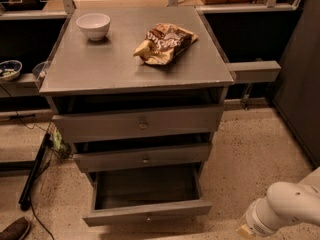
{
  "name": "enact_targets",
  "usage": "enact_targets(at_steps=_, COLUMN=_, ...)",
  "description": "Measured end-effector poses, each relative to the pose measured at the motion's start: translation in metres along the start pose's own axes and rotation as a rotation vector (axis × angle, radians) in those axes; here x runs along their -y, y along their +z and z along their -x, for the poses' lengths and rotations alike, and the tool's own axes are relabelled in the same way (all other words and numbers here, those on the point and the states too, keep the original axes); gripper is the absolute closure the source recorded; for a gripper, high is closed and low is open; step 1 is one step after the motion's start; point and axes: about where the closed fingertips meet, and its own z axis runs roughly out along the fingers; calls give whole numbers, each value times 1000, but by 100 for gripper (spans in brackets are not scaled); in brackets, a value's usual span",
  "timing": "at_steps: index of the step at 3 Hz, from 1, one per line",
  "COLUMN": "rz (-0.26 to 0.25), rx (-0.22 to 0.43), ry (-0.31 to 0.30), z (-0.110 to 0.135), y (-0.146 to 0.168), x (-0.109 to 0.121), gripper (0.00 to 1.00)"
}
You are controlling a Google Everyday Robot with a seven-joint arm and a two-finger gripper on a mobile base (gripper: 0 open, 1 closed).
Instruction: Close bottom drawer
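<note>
One pulled-out drawer [147, 211]; end effector [246, 229] lower-right.

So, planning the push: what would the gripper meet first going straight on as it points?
Likely the floor, not the bottom drawer: the gripper, at bottom right, seems aimed down-left, past the drawer's corner. Depth unclear.
</note>
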Motion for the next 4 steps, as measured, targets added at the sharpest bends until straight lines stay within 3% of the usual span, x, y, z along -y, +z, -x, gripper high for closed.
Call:
enact_targets(at_steps=1, rz=59, rx=-16, ry=12, z=-17, y=31, x=-37, gripper=100)
enact_targets(at_steps=3, rz=66, rx=-33, ry=40, z=-19, y=48, x=-35, gripper=100)
enact_targets(at_steps=4, rz=79, rx=-8, ry=53, z=-1, y=75, x=-20, gripper=100)
